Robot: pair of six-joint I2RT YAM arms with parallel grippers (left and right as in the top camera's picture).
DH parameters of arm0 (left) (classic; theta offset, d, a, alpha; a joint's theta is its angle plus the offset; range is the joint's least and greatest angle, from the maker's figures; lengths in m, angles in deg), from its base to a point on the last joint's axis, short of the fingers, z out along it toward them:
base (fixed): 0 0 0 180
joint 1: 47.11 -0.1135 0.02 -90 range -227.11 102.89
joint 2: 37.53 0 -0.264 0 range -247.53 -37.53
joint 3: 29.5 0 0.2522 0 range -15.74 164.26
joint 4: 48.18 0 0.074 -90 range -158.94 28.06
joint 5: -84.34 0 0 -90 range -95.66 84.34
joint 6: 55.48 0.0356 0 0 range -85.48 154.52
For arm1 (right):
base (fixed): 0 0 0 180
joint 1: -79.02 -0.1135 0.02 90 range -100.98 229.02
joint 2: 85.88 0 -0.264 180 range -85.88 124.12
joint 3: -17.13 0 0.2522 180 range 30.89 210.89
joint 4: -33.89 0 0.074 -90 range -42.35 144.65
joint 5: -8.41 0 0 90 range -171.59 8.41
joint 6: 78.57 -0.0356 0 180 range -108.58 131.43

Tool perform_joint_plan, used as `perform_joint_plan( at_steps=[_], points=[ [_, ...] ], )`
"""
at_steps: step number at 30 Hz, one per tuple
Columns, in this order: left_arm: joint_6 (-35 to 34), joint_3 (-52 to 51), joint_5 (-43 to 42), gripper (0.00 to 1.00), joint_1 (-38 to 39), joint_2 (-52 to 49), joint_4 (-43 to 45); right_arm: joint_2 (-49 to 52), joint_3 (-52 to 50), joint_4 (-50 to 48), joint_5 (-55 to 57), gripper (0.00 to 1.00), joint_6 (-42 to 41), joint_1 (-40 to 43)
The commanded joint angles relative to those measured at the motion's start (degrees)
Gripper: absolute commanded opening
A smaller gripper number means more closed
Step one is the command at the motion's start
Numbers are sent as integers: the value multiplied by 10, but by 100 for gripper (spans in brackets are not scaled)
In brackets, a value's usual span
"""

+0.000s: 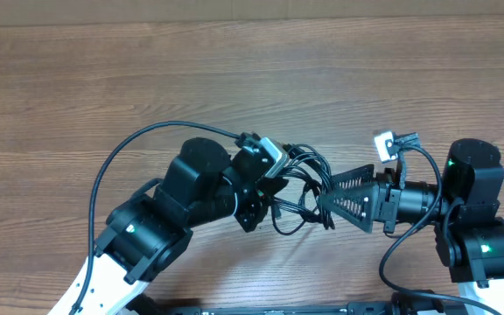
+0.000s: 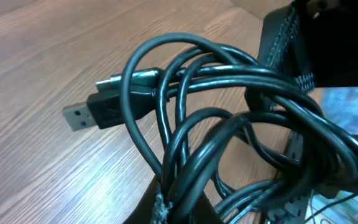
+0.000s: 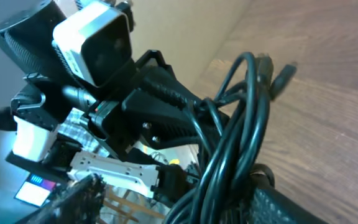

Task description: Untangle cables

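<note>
Overhead: left arm (image 1: 147, 227) and right arm (image 1: 471, 210) angled inward, left fingers (image 1: 272, 185) pinching cables (image 1: 309, 179), right fingers (image 1: 350, 208) spread around them.

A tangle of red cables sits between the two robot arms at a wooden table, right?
Not quite: the cables are black, not red, as the left wrist view shows. They do sit bunched between the two arms at the wooden table.

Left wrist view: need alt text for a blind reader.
A tangled bundle of looped black cables fills the frame over a wooden table. Two black USB plugs stick out to the left.
</note>
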Motion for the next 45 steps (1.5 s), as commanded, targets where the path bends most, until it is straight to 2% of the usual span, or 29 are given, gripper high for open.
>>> perform_joint_plan(
  at_steps=[1, 3, 8, 11, 13, 15, 18, 21, 22, 23, 25, 30, 35, 39, 41, 45],
  points=[
    [11, 11, -49, 4, 4, -10, 23, -2, 14, -4, -5, 67, 3, -2],
    [11, 11, -69, 4, 4, -10, 35, -1, 14, -4, -5, 63, 3, -2],
    [11, 11, -78, 4, 4, -10, 41, 5, 14, -4, -6, 38, 3, -2],
    [11, 11, -78, 4, 4, -10, 42, 5, 14, -4, -5, 4, 3, -2],
    [11, 11, -77, 4, 4, -10, 41, 5, 14, -4, -5, 4, 3, -2],
    [11, 11, -75, 17, 3, -9, 41, 5, 14, -4, 1, 4, 3, -2],
    [10, 11, -65, 17, 3, -1, 41, 5, 14, -1, 57, 4, 3, -2],
    [-3, 11, -36, 56, 3, 15, 37, 5, 14, -2, 105, 4, 3, -2],
    [-9, 11, -13, 81, 3, 26, 30, 5, 14, -2, 118, 4, 3, -2],
    [-25, 11, 29, 100, 3, 43, 18, 5, 14, -3, 125, 4, 3, -2],
    [-67, 11, 111, 100, 3, 72, -4, 5, 14, -6, 124, 4, 3, -2],
    [-79, 11, 151, 100, 3, 103, -17, 5, 14, -8, 99, 4, 15, -2],
    [-74, 11, 148, 100, 3, 108, -15, 5, 14, -10, 9, 4, 106, -2],
    [-39, 11, 107, 100, 3, 108, -14, 5, 14, -10, -37, 4, 161, -2],
    [-5, 11, 56, 96, 3, 108, -9, 5, 14, -13, -53, 4, 167, -2],
    [-3, 11, 48, 87, 3, 108, 11, 5, 14, -19, -119, 4, 207, -2]
  ],
)
